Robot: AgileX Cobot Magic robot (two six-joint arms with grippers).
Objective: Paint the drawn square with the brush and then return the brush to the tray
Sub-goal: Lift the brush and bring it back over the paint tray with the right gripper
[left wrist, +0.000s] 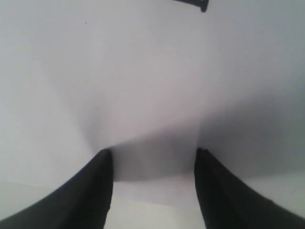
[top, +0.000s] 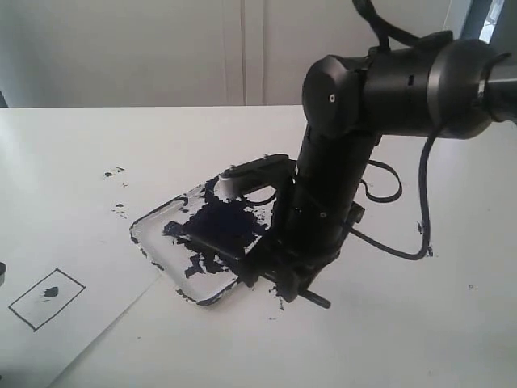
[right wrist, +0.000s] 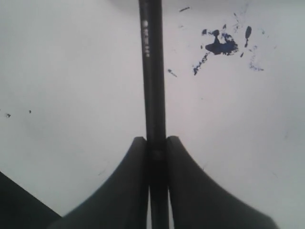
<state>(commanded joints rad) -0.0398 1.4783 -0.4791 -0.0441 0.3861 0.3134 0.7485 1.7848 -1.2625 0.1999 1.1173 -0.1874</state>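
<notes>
The brush (top: 313, 297) lies slanted across the tray (top: 149, 229), its tip in the blue-black paint blotch and its rear end sticking out past the tray's near right corner. My right gripper (top: 279, 271) is low at that corner, mostly hidden under its own arm. In the right wrist view the gripper (right wrist: 156, 140) is shut on the black brush handle (right wrist: 153, 71). The drawn square (top: 47, 299) sits on the paper sheet (top: 97, 267) at the lower left, with a small dark smear inside. My left gripper (left wrist: 152, 152) is open over bare white surface, holding nothing.
Dark paint splatters (top: 113, 172) mark the table left of the tray, and more splatters (right wrist: 219, 45) show beside the brush handle. A pale part of the right gripper's wrist mount shows over the tray's far edge. The right arm's cable (top: 404, 246) loops down onto the table.
</notes>
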